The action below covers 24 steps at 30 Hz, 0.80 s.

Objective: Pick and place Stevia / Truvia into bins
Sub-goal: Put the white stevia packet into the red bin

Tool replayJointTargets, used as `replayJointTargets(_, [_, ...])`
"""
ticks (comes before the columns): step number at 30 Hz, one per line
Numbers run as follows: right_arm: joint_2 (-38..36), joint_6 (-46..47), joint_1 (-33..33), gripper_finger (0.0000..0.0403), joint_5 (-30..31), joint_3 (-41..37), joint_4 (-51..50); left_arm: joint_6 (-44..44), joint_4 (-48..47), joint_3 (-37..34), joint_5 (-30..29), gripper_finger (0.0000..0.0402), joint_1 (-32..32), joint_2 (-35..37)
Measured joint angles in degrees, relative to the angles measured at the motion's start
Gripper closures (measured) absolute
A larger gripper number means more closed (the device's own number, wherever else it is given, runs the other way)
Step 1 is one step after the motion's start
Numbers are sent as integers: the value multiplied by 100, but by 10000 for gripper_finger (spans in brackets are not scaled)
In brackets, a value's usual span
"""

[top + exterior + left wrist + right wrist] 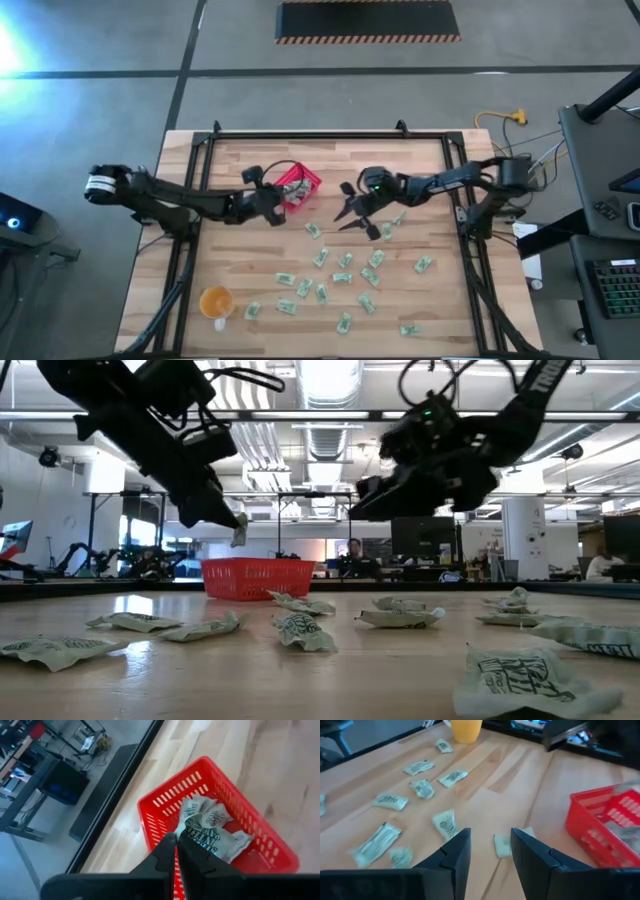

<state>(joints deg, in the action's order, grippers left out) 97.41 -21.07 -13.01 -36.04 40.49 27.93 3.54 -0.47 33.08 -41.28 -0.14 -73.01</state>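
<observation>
The red basket (298, 187) stands at the table's far middle with a few Stevia packets (220, 827) lying in it. My left gripper (276, 207) hovers at the basket's left side, shut on one pale packet (240, 530). More packets (345, 275) lie flat and scattered over the near half of the table. My right gripper (354, 208) hangs open above the table to the right of the basket. One packet (502, 845) lies on the wood below the gap between its fingers, untouched. My left gripper pinches a pale packet by one edge (182, 826) between its two fingertips. The fingers slant down toward the basket from the table's left. The packet hangs at the fingertips, clear of the table and above the basket's rim.
An orange cup (216, 300) stands near the front left corner. A black frame (200, 150) runs along the table's edges. Bare wood lies between the basket and the scattered packets.
</observation>
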Motion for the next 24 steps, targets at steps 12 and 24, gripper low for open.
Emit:
replayJointTargets(12, [1378, 266, 171, 273, 20, 1257, -410, 310, -37, 2, 506, 256, 269, 12])
replayJointTargets(24, [2171, 546, 302, 273, 233, 2160, -977, 296, -262, 105, 482, 207, 266, 564])
